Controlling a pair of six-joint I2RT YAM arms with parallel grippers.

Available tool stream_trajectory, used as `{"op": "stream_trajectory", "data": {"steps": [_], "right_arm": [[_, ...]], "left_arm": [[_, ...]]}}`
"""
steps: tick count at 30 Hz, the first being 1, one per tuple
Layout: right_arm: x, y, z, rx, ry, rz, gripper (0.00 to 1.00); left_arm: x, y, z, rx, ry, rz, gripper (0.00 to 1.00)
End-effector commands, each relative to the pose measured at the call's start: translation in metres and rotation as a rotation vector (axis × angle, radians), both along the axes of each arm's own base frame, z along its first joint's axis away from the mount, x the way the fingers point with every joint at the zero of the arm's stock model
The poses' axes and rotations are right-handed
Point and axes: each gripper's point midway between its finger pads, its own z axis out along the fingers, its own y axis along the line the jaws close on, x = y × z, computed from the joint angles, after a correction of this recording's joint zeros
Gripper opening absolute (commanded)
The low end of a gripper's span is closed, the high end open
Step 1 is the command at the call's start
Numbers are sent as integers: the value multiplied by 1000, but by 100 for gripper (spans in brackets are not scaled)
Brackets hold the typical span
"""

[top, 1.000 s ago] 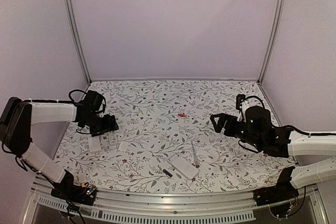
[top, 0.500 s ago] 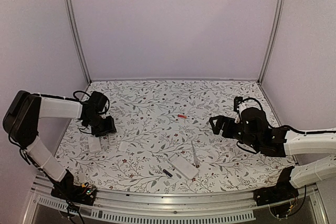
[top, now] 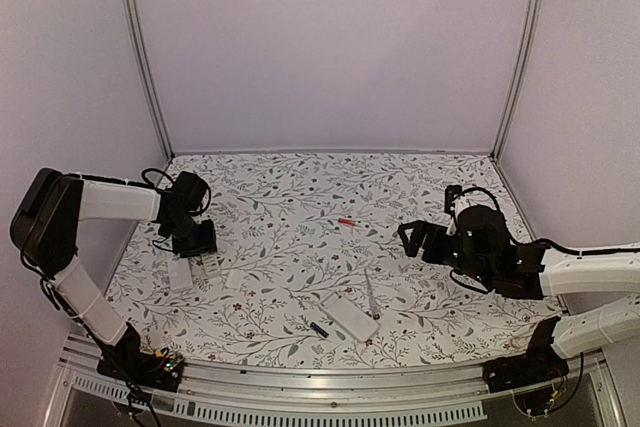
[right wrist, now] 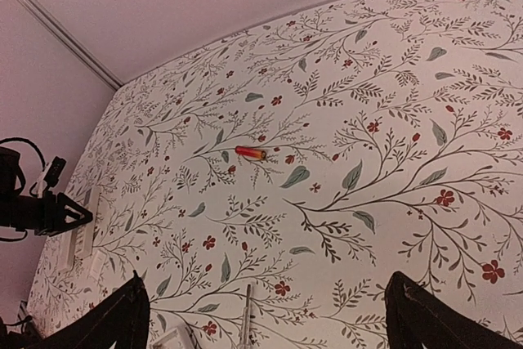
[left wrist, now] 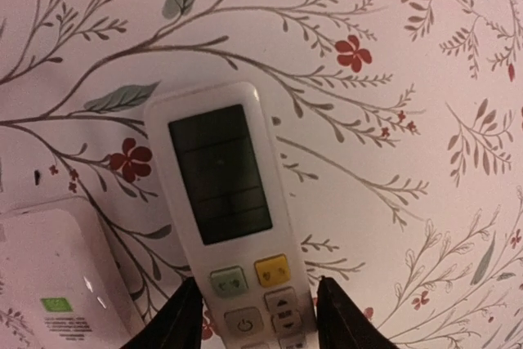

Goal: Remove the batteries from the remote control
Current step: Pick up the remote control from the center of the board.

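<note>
The left gripper flanks the remote control at its lower end, which the frame bottom cuts off; whether it grips cannot be told. The right gripper stands spread and empty.

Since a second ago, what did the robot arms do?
The left gripper edged right and narrowed its jaws around the white remote; whether it grips, I cannot tell. The right gripper barely shifted and stayed open. The red battery and middle remote stayed put.

White shells cover the left arm and right arm between black joints. Black cables loop by both wrists. The fingers of the left gripper are black wedges.
</note>
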Motion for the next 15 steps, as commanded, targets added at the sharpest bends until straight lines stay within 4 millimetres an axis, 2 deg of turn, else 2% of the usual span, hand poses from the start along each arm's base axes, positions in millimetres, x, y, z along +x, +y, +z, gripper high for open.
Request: {"op": "stream_trajectory", "data": {"steps": [1,9,15], "right_arm": [[2,-4,-9,-11,9,-23,99],[2,-3,-12,-15,17,-17,99],[1,-3,-13,-14,21,-19,99]], "left_arm": [[-1,2,1,31,14,-14,46],[1,-6,-4,-14,21,-19,46],[4,-6,-3,-14,10,-12,37]]}}
